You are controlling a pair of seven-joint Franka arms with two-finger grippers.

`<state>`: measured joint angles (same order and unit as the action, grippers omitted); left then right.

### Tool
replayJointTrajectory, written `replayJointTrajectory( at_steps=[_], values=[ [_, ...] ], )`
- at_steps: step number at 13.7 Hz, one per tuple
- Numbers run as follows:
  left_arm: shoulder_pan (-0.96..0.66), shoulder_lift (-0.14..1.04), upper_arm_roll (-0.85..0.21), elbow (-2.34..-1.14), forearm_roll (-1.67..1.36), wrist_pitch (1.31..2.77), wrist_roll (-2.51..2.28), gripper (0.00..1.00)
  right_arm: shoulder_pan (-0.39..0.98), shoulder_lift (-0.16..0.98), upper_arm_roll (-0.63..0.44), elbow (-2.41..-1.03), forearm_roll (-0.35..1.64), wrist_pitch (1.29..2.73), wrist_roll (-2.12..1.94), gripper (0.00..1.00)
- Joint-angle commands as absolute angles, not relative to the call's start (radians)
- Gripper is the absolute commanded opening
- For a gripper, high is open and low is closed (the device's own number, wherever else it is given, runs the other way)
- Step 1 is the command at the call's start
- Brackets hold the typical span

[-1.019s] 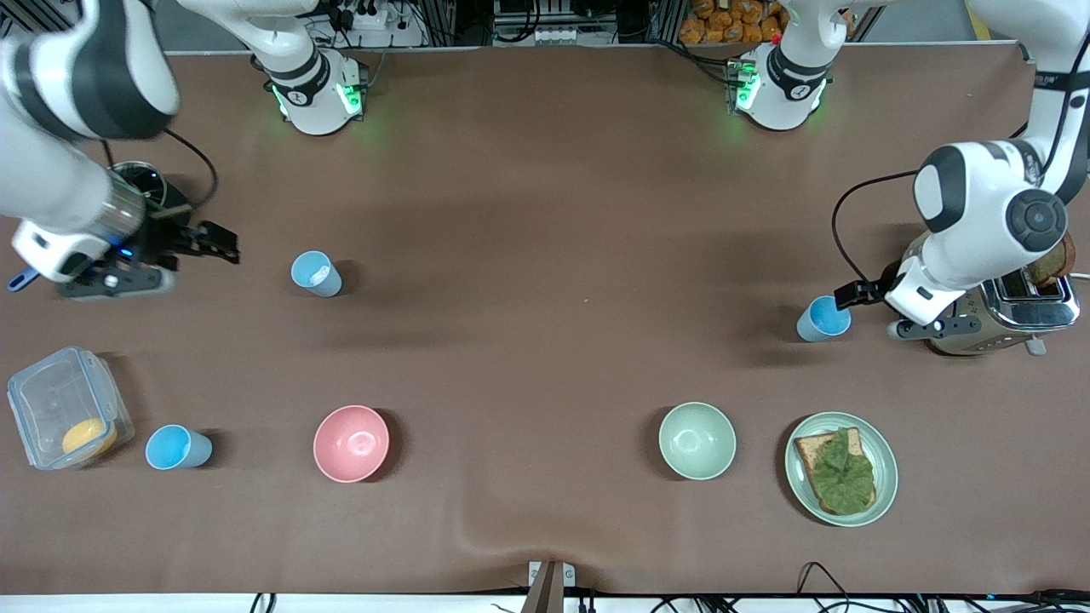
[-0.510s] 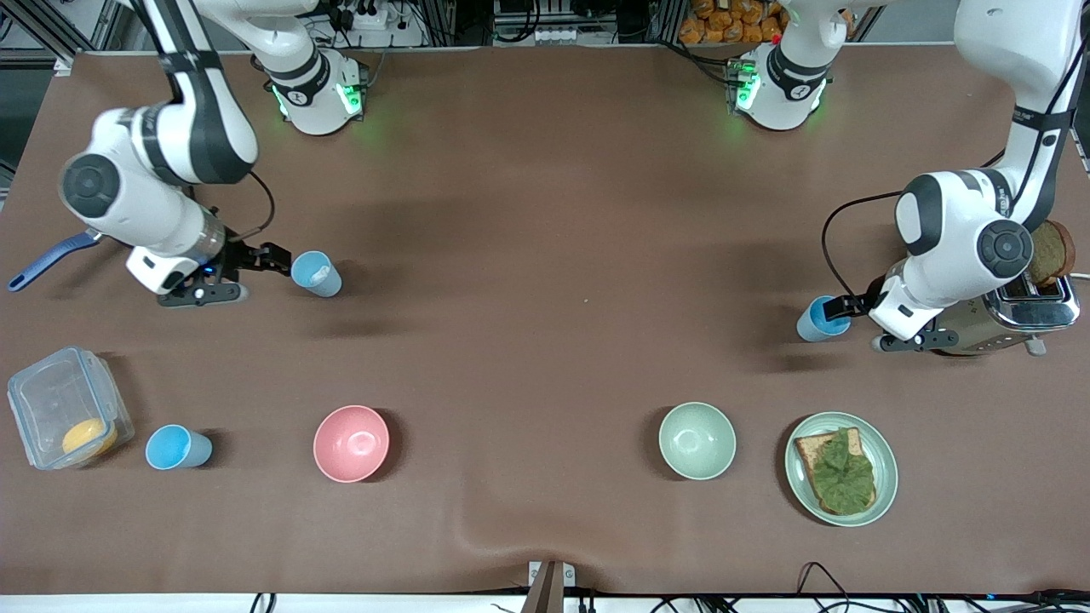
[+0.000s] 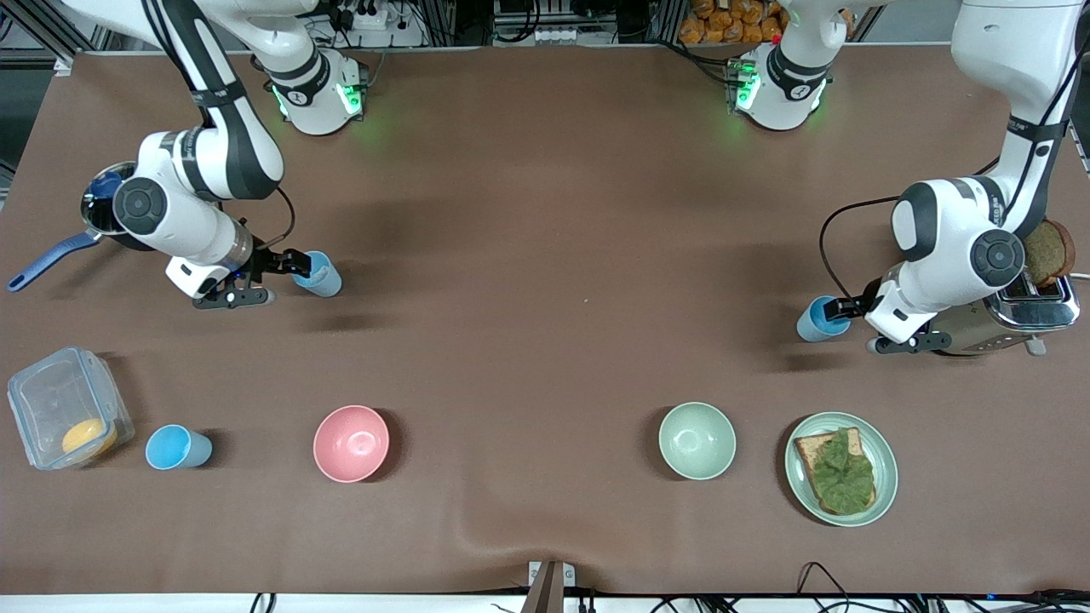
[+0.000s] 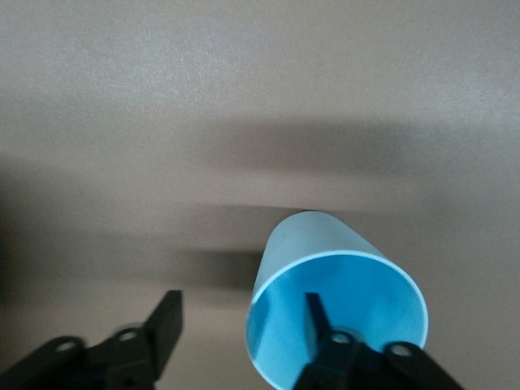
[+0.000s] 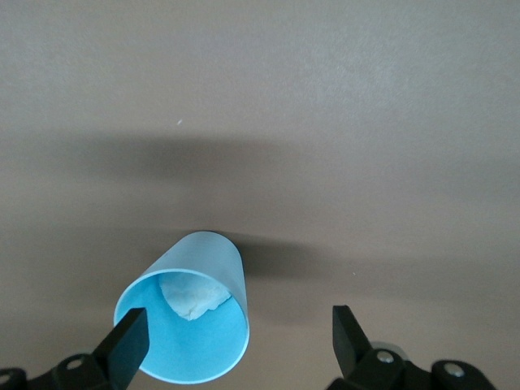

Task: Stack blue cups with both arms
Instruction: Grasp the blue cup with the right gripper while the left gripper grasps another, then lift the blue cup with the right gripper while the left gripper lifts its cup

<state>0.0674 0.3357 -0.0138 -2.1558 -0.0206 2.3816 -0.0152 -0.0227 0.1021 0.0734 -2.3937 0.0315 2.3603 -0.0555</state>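
Blue cups point(image 3: 823, 320) point(image 3: 318, 273) were each straddled at the rim by a gripper, left gripper point(image 3: 839, 310) part-closed, right gripper point(image 3: 294, 262) spread wide; clamping seemed next.

Blue cup point(image 5: 188, 313) upright on brown table point(image 5: 341, 122), white scrap inside; right hand point(image 5: 236, 341) fingers spread, one finger at cup rim.

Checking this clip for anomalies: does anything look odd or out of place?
One oddity: the blue cup at the right gripper holds a small white scrap inside, unlike the clean cup at the left gripper. All cups stand upright; nothing is spilled.
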Motion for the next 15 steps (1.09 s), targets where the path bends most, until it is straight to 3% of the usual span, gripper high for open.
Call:
replayJointTrajectory(
  at_steps=[1,4,7,10,15],
  values=[
    [0.077,0.336,-0.021,-2.141,-0.037,2.384,-0.014,0.02,-0.014,0.104,0.069,-2.416,0.037,2.385,-0.064,1.00],
    [0.074,0.316,-0.035,-2.117,-0.037,2.341,-0.015,0.00,-0.018,0.127,0.069,-2.430,0.037,2.427,-0.090,1.00],
    [0.074,0.299,-0.048,-2.018,-0.038,2.196,-0.020,0.00,-0.020,0.147,0.069,-2.430,0.037,2.436,-0.092,0.97],
    [0.074,0.270,-0.061,-1.924,-0.038,2.068,-0.023,0.00,-0.026,0.158,0.069,-2.427,0.037,2.437,-0.091,0.71],
    [0.074,0.244,-0.103,-1.718,-0.038,1.850,-0.054,0.00,-0.022,0.161,0.071,-2.421,0.043,2.425,-0.080,0.14]
  ],
)
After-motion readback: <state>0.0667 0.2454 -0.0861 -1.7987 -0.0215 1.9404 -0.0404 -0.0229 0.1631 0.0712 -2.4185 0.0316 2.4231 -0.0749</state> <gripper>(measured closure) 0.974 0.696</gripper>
